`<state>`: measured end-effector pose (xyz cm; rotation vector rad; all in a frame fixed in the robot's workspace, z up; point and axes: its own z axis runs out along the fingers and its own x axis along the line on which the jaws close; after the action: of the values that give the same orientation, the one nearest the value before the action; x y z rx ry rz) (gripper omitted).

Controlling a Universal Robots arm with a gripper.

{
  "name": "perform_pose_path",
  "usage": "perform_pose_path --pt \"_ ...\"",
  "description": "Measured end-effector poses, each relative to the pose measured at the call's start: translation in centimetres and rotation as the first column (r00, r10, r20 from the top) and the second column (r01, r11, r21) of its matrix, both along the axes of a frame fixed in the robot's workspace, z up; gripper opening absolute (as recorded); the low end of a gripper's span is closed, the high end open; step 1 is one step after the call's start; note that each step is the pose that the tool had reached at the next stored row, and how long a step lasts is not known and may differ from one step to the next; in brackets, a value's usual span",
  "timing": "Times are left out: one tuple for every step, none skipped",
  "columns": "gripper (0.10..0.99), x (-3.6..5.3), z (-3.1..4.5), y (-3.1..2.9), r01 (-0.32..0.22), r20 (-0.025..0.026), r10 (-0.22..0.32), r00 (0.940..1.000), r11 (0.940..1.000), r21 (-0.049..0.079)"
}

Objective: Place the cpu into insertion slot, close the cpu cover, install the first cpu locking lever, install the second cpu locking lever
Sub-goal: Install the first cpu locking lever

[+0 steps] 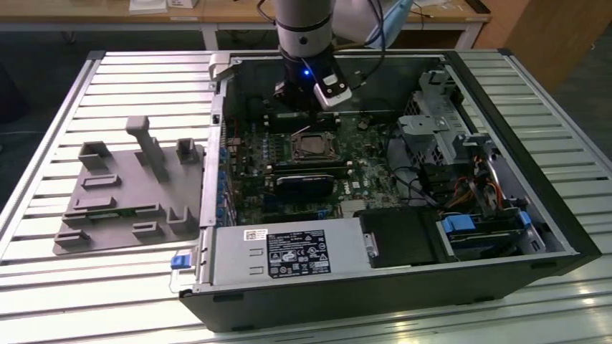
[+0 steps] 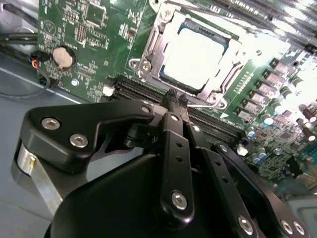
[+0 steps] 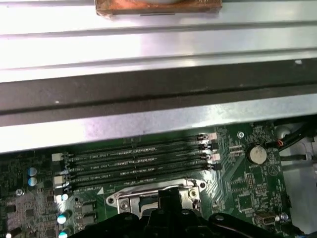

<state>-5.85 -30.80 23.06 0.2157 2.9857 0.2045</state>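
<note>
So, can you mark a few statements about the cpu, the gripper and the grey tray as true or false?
1. The cpu lies in its socket on the motherboard. True.
2. The gripper holds the cpu. False: it is shut on nothing, and the cpu lies in the socket.
3. The cpu cover frames the cpu. True.
4. The grey tray lies inside the computer case. False: it lies on the table, at the exterior view's left of the case.
5. A round coin battery sits on the motherboard. True.
</note>
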Motion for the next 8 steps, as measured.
perform_pose_path --pt "0.106 0.00 -0.04 0.00 0.000 0.0000 0.000 1.0000 1.0000 0.009" --pt "0.106 0.00 -0.08 0.00 0.000 0.0000 0.000 1.0000 0.9999 0.017" --pt "0.106 0.00 -0.14 0.00 0.000 0.0000 0.000 1.0000 0.9997 0.024" --pt "0.106 0.01 -0.22 0.01 0.000 0.0002 0.000 1.0000 0.9996 0.028" --pt "0.106 0.03 -0.32 0.02 0.000 0.0002 0.000 1.0000 0.9995 0.031" --pt "0.106 0.05 -0.42 0.02 0.000 0.0001 0.000 1.0000 0.9995 0.032" --pt "0.106 0.07 -0.55 0.03 0.000 0.0001 0.000 1.0000 0.9995 0.033" --pt "0.106 0.09 -0.66 0.03 0.000 0.0001 0.000 1.0000 0.9994 0.034"
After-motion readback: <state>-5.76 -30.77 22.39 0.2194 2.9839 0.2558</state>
